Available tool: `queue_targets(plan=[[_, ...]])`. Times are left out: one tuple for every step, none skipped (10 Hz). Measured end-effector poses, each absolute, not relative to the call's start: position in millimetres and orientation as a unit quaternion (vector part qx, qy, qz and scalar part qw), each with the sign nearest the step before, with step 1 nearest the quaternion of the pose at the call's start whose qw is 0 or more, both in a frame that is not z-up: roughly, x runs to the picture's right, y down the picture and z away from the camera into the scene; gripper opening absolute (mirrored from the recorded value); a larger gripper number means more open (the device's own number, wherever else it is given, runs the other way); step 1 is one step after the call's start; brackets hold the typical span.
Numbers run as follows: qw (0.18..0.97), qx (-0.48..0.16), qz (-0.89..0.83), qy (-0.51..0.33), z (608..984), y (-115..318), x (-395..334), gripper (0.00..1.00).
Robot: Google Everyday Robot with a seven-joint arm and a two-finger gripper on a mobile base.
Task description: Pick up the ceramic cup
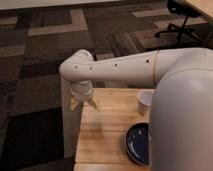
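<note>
Pincer [83, 104] hanging over bench [107, 132] far-left corner, fingers spread wide, holding nothing. Ceramic cup [145, 100] sitting well apart from it, nr dark bowl [138, 145].

Single white arm [125, 70], extended roughly level from the large rounded housing [185, 120] at the right toward the left of the view. Row of small dark dots along the upper side of the link. Bent sharply downward at the rounded joint [77, 67] on the left end. Wrist [81, 90] directed straight down below that joint. Tool [83, 104] suspended vertically under the wrist, over the far left corner of the counter [107, 125]. Tan fingers [93, 104] spread apart, tips downward, gripping nothing. Clearance between fingertips and counter surface large.
</note>
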State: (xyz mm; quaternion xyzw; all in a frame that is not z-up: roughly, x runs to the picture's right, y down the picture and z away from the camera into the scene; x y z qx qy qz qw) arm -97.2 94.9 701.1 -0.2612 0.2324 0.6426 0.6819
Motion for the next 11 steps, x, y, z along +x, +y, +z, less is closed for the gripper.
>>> queue_targets(plan=[[0.681,-0.258,0.645,0.232,700.2,90.9,-88.9,0.65],[0.677,-0.251,0.651,0.235,698.1,86.2,-71.6,0.65],[0.672,-0.243,0.658,0.239,694.6,81.0,-53.1,0.65],[0.67,-0.235,0.662,0.241,689.5,75.9,-35.9,0.65],[0.667,-0.229,0.666,0.244,685.5,72.6,-20.2,0.65],[0.665,-0.224,0.668,0.248,680.2,69.3,0.3,0.65],[0.663,-0.218,0.67,0.253,672.0,64.0,29.7,0.65],[0.661,-0.211,0.673,0.255,667.1,57.8,56.2,0.65],[0.658,-0.201,0.679,0.256,665.0,52.5,78.1,0.65],[0.659,-0.204,0.678,0.252,665.3,52.2,72.2,0.65],[0.657,-0.204,0.68,0.252,665.3,52.3,74.4,0.65]])
